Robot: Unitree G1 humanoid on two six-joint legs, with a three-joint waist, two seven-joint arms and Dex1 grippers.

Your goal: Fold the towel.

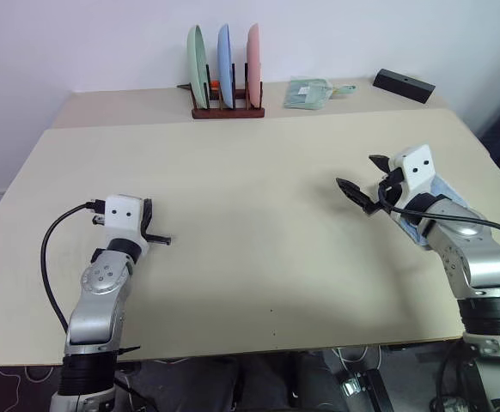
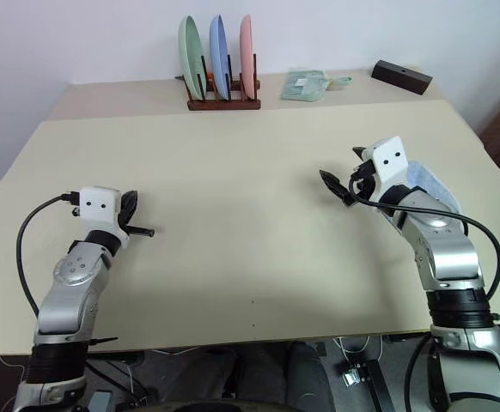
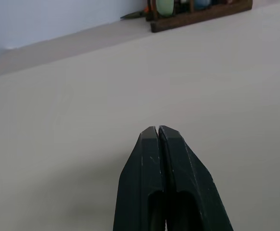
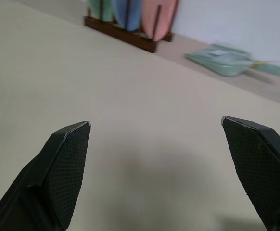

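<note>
- Left gripper (image 1: 166, 241): near left over the table (image 1: 233, 197), fingers pressed together, holding nothing.
- Right gripper (image 1: 363, 183): right side, fingers spread wide, nothing between them.
- Towel (image 2: 428, 181): one, light blue and fluffy, lying on the table's right edge and mostly hidden behind the right wrist; its long axis cannot be judged.
- Far edge: one wooden rack (image 1: 227, 110) with three upright plates, one pale green item (image 1: 308, 93), one black block (image 1: 404, 85).

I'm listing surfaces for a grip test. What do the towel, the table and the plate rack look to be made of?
Towel: light blue fluffy cloth, probably terry, judging by its soft nap; mostly hidden behind the right arm.
Table: smooth matte beige top, likely laminate; no grain visible.
Plate rack: dark reddish-brown, looks like stained wood.
</note>
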